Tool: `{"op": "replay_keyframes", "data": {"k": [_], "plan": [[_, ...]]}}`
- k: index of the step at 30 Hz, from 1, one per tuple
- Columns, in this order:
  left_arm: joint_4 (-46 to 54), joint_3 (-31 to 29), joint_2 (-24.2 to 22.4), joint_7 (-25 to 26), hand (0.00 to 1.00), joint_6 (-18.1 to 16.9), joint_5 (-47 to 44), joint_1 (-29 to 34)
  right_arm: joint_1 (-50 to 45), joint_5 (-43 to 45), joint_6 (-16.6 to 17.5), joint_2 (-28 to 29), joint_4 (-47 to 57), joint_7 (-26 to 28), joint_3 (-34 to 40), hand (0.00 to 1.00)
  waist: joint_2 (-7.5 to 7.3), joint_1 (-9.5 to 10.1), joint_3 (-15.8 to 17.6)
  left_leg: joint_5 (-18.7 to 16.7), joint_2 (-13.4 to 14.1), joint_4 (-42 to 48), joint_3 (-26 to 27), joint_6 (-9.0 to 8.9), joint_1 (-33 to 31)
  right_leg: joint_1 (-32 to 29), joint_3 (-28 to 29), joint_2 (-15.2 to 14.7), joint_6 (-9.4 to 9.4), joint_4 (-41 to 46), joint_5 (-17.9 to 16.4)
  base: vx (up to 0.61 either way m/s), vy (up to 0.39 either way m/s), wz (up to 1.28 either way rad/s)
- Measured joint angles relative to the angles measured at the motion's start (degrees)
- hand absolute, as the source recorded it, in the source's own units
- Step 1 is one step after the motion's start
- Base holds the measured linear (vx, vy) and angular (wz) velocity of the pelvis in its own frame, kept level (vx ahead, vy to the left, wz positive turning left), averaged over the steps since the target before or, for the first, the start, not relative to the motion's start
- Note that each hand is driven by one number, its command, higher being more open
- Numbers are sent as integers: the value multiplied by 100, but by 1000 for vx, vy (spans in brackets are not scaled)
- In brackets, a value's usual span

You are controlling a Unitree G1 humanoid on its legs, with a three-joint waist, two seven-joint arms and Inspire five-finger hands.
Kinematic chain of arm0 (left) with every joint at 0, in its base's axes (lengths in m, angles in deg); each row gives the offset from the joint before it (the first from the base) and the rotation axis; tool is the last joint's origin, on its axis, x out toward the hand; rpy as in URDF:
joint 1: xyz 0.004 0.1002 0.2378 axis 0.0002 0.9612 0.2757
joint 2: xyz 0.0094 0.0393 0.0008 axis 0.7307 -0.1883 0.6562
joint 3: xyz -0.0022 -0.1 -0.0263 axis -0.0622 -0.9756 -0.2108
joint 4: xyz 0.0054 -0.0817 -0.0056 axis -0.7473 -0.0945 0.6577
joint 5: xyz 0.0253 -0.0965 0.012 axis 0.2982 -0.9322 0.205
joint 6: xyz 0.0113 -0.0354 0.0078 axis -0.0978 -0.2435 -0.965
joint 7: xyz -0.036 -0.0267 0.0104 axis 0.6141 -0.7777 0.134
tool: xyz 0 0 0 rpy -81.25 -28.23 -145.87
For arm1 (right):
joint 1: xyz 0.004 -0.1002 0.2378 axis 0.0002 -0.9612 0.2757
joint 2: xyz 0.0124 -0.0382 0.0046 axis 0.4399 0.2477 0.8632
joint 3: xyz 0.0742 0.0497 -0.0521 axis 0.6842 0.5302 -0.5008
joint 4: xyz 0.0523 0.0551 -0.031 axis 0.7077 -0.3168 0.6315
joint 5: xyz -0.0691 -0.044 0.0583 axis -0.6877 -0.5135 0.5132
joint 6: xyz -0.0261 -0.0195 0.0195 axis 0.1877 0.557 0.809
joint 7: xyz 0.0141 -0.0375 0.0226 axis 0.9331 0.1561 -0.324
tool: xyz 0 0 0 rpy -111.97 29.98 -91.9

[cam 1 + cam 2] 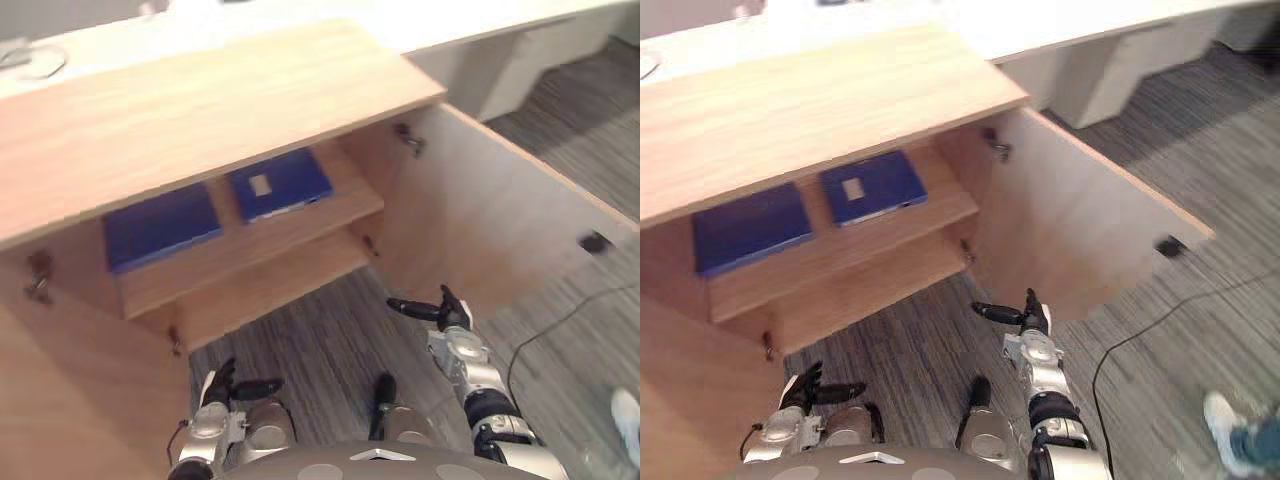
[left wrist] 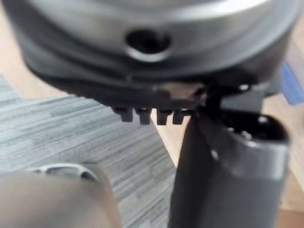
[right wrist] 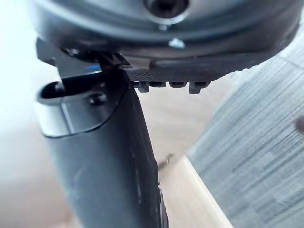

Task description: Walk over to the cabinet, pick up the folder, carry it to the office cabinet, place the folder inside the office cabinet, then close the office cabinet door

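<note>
Right hand [image 1: 443, 312]: held low over the grey carpet floor [image 1: 320, 335], fingers straight, thumb spread toward the other hand, nothing in its grasp. The right wrist view confirms this, with only the thumb and the fingers' ends in sight and no object between them.

Just ahead of this hand and to its outer side, the right door [image 1: 480, 215] of the office cabinet [image 1: 200, 110] stands swung wide open. The hand is near the door's lower edge, with no contact visible. A dark handle [image 1: 595, 242] sits at the door's far edge.

Left hand [image 1: 222, 388]: lower and closer to the body, fingers relaxed, thumb out, likewise empty. The left door [image 1: 60, 380] stands open on its outer side.

Ahead of both hands, on the cabinet's upper shelf [image 1: 300, 235], two blue folders lie flat, side by side. The labelled folder [image 1: 280, 183], bearing a white tag, lies toward the right hand's side. The plain folder [image 1: 160, 226] lies ahead of the left hand.

Beyond the cabinet runs a white desk [image 1: 480, 20]. Well out past the right hand, a person's shoe [image 1: 1223, 418] rests on the carpet.
</note>
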Motion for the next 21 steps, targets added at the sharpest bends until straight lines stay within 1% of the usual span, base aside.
{"op": "replay_keyframes", "data": {"k": [1,2,3,4,5,6,7,8,9,10,11,12,13,14,15,16,17,18,19,20,21], "plan": [[-37,-6,17,0,100,31,0,16,-95,-3,49,-1,100,-31,61,100,2,-6,-19,3,44,-13,69,-20,51,11,-94,-19,-11,151,-184,-120,-15,-96],[-94,-70,74,6,100,54,7,70,-339,-2,76,25,332,-65,159,100,-103,-45,-82,-25,-6,-55,187,-118,94,94,-150,-117,157,158,-528,-79,-36,-63],[-128,-179,107,6,100,58,8,96,-449,-2,83,25,433,-64,210,100,-147,-61,-103,9,-78,-76,204,-193,96,98,-184,-123,402,40,-525,-88,-62,-68],[-165,-290,50,4,100,124,8,151,-659,-2,96,49,585,-69,391,100,-205,-138,-127,44,-192,-100,138,-241,92,64,-262,-63,420,-127,-565,-59,-76,-73],[-232,-350,-62,-4,100,169,9,241,-902,-2,97,124,778,-79,619,100,-59,-136,-223,37,-332,-361,141,-177,238,92,-396,75,733,-364,-773,-36,-52,-85],[-277,-395,-123,-15,100,173,9,321,-1000,-5,98,128,849,-98,795,100,107,-120,-304,111,-255,-675,137,-118,337,83,-456,136,708,-278,-820,10,-12,-89],[-337,-679,-191,28,100,169,5,392,-1196,23,113,256,954,-193,1085,100,-67,-271,-318,183,-283,-846,441,-198,530,12,-223,-128,387,276,-912,62,-13,-83],[-360,-852,-117,7,100,171,-16,405,-1327,82,119,308,985,-222,1202,100,-223,-239,-337,169,-344,-813,523,-290,618,68,-213,-230,393,156,-601,54,-21,-78],[-373,-951,-128,29,100,188,-18,415,-1394,120,115,330,1005,-241,1269,100,-199,-215,-355,168,-277,-815,537,-296,644,105,-164,-121,392,85,-604,53,-101,-64],[-414,-1045,-163,110,100,193,-48,444,-1592,189,151,360,1178,-340,1403,100,-151,-301,-454,170,-186,-875,544,-323,649,123,-116,35,393,-71,-598,57,-90,-51],[-436,-1067,-251,169,100,199,-54,439,-1722,247,158,349,1343,-400,1572,100,-164,-330,-476,219,-189,-1014,578,-373,702,96,-38,114,438,-150,-552,77,-97,-38],[-428,-1073,-297,155,100,199,-50,430,-1743,248,163,342,1387,-425,1645,100,-159,-334,-482,244,-196,-1100,621,-402,764,94,-7,141,431,-178,-536,95,-28,-42],[-415,-1096,-298,162,100,198,-66,426,-1752,264,165,342,1449,-450,1775,100,-88,-340,-537,347,-212,-1280,729,-426,877,106,86,208,379,-261,-477,81,-7,-42],[-402,-1106,-331,174,100,197,-67,422,-1752,272,169,337,1531,-456,1847,100,-123,-345,-551,394,-234,-1434,825,-437,955,102,141,253,366,-358,-423,81,6,-37],[-397,-1104,-338,174,100,193,-66,410,-1745,274,187,334,1569,-454,1869,100,-110,-349,-564,423,-247,-1490,852,-447,979,109,169,274,355,-413,-389,92,23,-25],[-390,-1098,-350,175,100,193,-66,384,-1701,277,200,305,1587,-453,1885,100,-86,-348,-579,453,-275,-1588,903,-459,1037,137,219,304,283,-485,-295,85,48,-18],[-362,-1063,-371,174,100,190,-69,365,-1635,344,203,182,1587,-427,1867,100,-75,-344,-594,479,-297,-1687,949,-444,1056,145,269,320,291,-617,-191,95,76,-16],[-341,-1031,-385,175,100,179,-93,349,-1574,347,206,111,1587,-392,1865,100,-22,-336,-628,499,-330,-1717,963,-435,1063,156,286,312,314,-686,-142,73,106,-9],[-341,-998,-386,174,100,174,-103,330,-1497,357,208,55,1586,-370,1865,100,-64,-335,-602,501,-363,-1740,960,-432,1063,174,290,303,341,-743,-106,51,79,-2],[-337,-989,-384,174,100,172,-105,323,-1450,381,208,21,1586,-352,1864,100,-69,-331,-598,502,-386,-1749,949,-430,1072,181,297,300,336,-760,-91,47,79,-1],[-334,-965,-378,175,100,169,-157,319,-1373,474,212,-75,1585,-302,1846,100,-29,-306,-623,502,-416,-1773,916,-427,1100,219,302,294,348,-809,-58,49,90,4]]}}
